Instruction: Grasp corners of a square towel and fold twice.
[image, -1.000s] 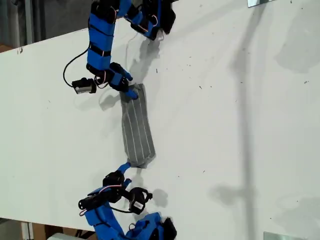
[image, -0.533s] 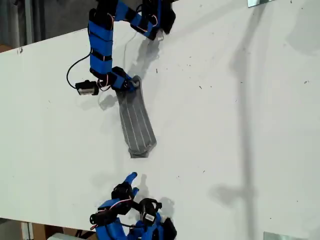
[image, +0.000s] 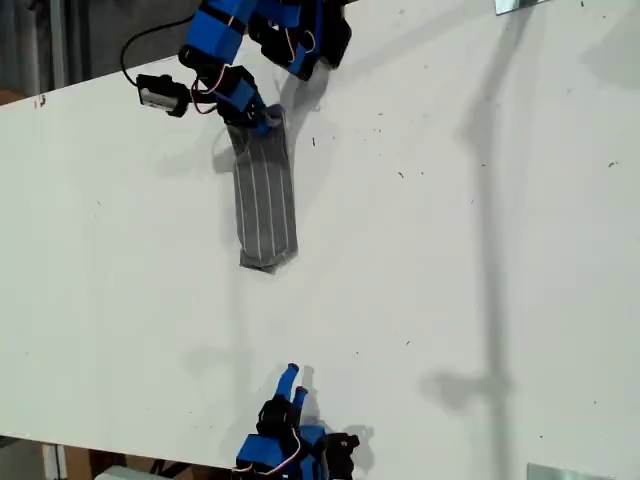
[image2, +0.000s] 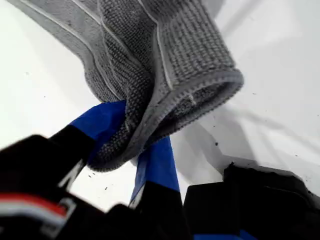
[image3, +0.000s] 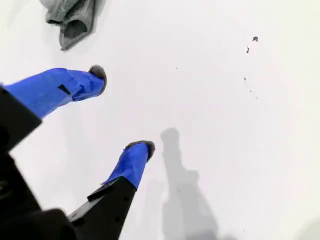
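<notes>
The grey striped towel (image: 265, 195) lies folded into a narrow strip on the white table (image: 450, 250), running from the upper middle of the exterior view downward. My first gripper (image: 262, 122) is shut on the towel's upper end; the first wrist view shows the cloth (image2: 165, 70) bunched between its blue fingers (image2: 157, 165). The towel's lower end (image: 262, 262) lies free on the table. My second gripper (image: 293, 378) is open near the exterior view's bottom edge, well apart from the towel, with nothing between its fingers (image3: 132, 162). The loose end of the towel (image3: 70, 20) shows far ahead of it.
A black camera module (image: 160, 95) hangs off the first arm at the exterior view's upper left. Metal brackets sit at the table's upper right (image: 520, 5) and lower right (image: 560, 472) in the exterior view. Small dark specks (image3: 250, 45) dot the table surface.
My first gripper has pulled the towel's end upward in the exterior view, dragging the strip along. My second gripper let go of the lower end and drew back toward the bottom edge.
</notes>
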